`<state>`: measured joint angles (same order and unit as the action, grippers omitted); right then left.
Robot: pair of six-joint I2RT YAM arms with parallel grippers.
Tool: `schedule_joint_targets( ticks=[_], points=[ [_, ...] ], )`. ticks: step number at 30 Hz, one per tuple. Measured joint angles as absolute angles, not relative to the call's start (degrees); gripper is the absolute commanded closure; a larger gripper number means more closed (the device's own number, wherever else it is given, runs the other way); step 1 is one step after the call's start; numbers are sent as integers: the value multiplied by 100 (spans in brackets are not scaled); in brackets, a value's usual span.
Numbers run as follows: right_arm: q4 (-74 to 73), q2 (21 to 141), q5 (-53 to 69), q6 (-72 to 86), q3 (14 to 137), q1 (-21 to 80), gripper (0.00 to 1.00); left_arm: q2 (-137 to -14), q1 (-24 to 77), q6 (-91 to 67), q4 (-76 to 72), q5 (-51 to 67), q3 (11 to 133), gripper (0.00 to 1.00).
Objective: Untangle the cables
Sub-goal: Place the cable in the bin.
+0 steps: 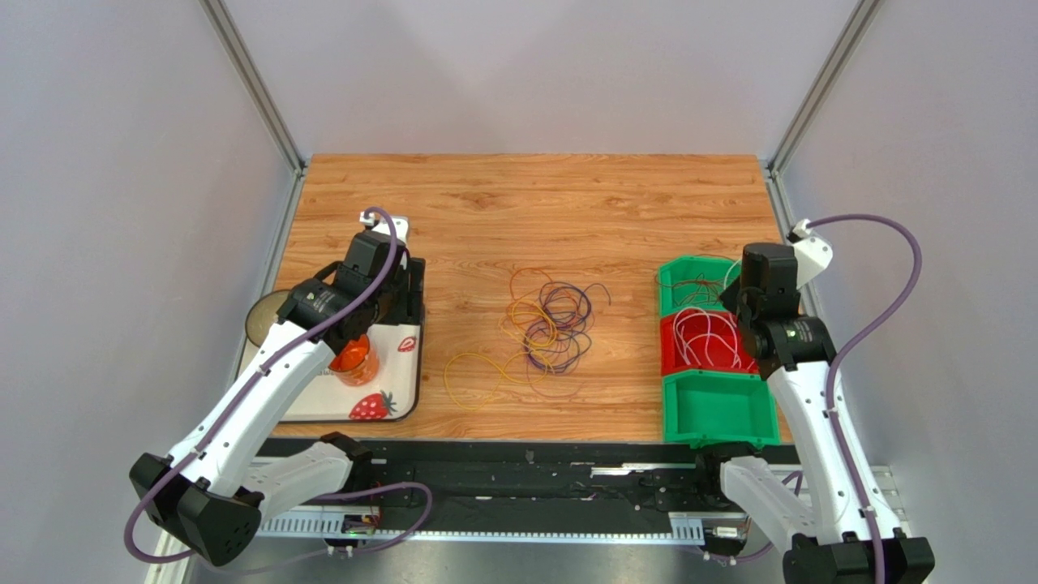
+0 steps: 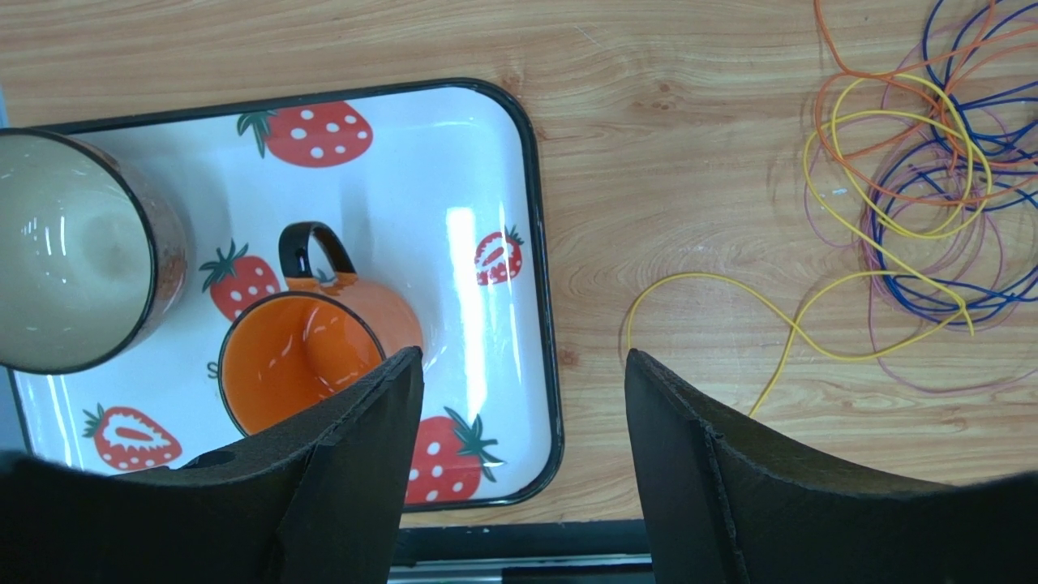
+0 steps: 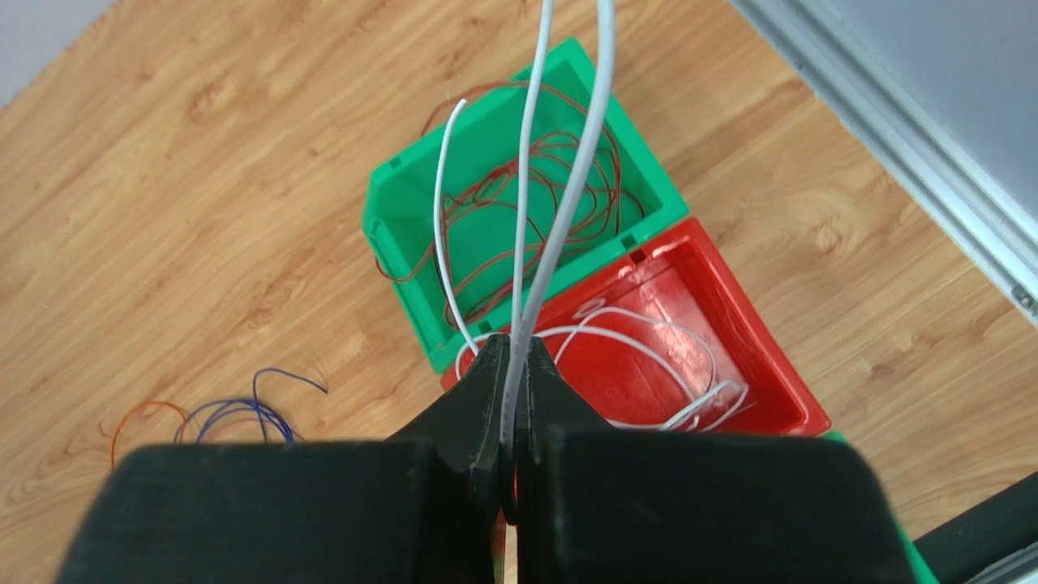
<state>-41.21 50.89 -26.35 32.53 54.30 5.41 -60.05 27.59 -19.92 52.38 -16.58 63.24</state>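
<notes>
Right tool [image 3: 512,402]: jaws pressed together on a white cable [image 3: 531,183], whose strands run out past the fingertips. It hangs over the red bin [image 3: 743,353], the middle of three bins along the right edge of the worktop [image 1: 536,207]. The near green bin [image 1: 719,408] sits in front of it and the far green bin [image 3: 621,146] behind.

Left tool [image 2: 522,365]: jaws wide apart, holding nothing, above the right rim of the strawberry tray [image 2: 402,158] at the left edge.

The unsorted cables [image 1: 554,326] lie tangled mid-worktop, with a yellow loop [image 1: 475,375] beside the heap on its near-left side.

Step, as judged: placing the white cable with the other white ones in the red bin. One strand arcs over the far green bin, so lower until all the slack is inside the red walls. Then open and lift straight up, so nothing snags on the pads.

Views:
- Right wrist alone shows the pinch itself; it also shows the bin contents: reddish wires in the far green bin, white ones in the red.
- Left wrist alone shows the tray's load clearly: an orange mug [image 2: 293,359] and a larger cup [image 2: 73,256].
- Top view alone shows the bin row, both arms and the heap together.
</notes>
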Motion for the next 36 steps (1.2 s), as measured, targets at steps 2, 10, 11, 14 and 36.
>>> schedule_joint_targets(
  ticks=[2,10,11,14,36],
  points=[
    [-4097,5028,-2491,3382,5172,541,100,-6005,2759,-1986,5236,-1656,6324,30],
    [-3988,5389,-1776,3632,4720,541,100,-6007,2759,-1942,5196,-1656,6324,30],
    [-3970,5433,-1719,3632,4665,543,100,-6007,2759,-1938,5194,-1656,6324,30],
    [-3953,5583,-1540,3627,4508,541,100,-6007,2759,-1929,5188,-1656,6324,30],
    [-3826,6751,-1640,3621,4294,-16,100,-6064,2759,-1914,5159,-1660,6324,31]
  ],
)
